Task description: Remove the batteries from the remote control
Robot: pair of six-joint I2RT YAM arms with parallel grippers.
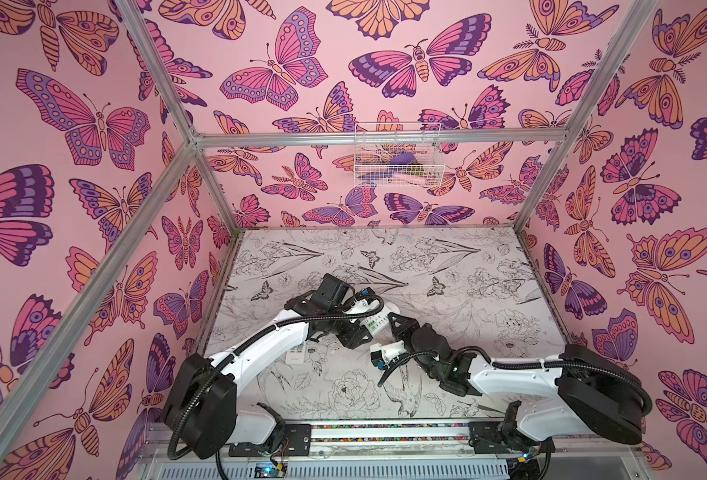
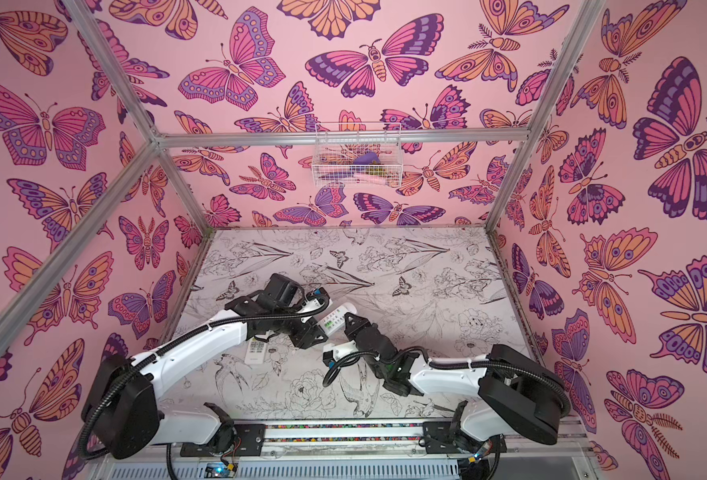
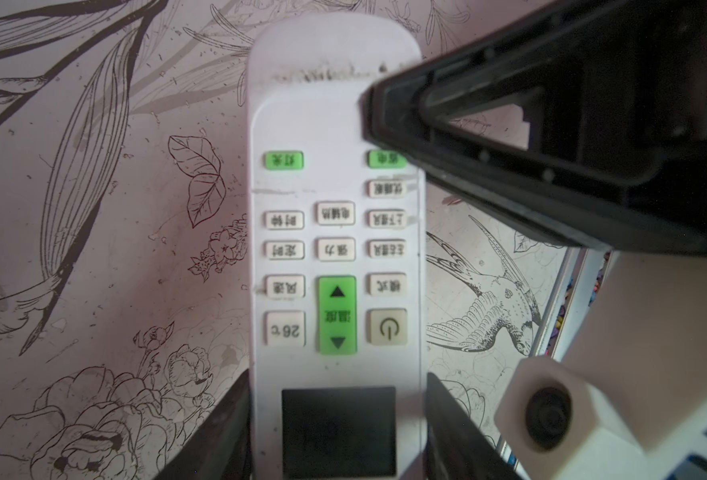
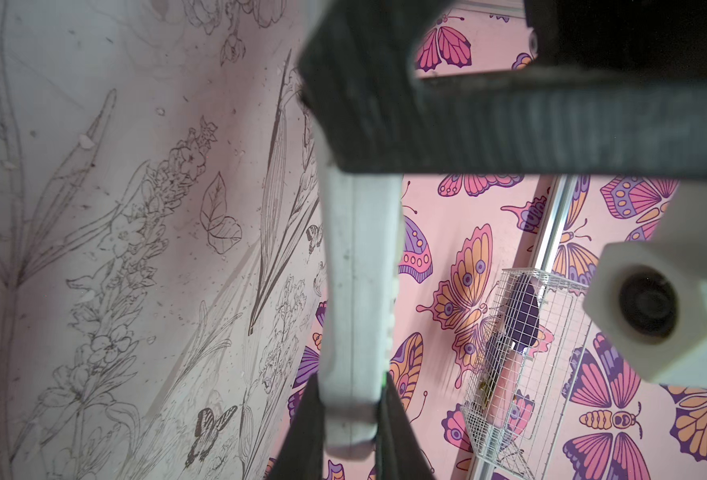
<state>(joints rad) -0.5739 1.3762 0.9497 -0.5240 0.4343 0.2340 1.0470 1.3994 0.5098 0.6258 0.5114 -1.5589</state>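
Observation:
A white remote control (image 3: 335,249) with green and white buttons is held above the table, button face toward the left wrist camera. My left gripper (image 3: 337,432) is shut on it, one finger on each long side at the dark display. My right gripper (image 4: 349,419) is shut on the same remote (image 4: 358,270), pressing its face and back near the other end. Both top views show the remote (image 1: 376,322) (image 2: 335,320) spanning between the left gripper (image 1: 358,332) and the right gripper (image 1: 393,322). The batteries are hidden from every view.
A second white remote (image 1: 298,356) (image 2: 256,352) lies flat on the flower-printed table under the left forearm. A white wire basket (image 1: 397,162) (image 2: 358,160) holding a few items hangs on the back wall. Pink butterfly walls close in three sides.

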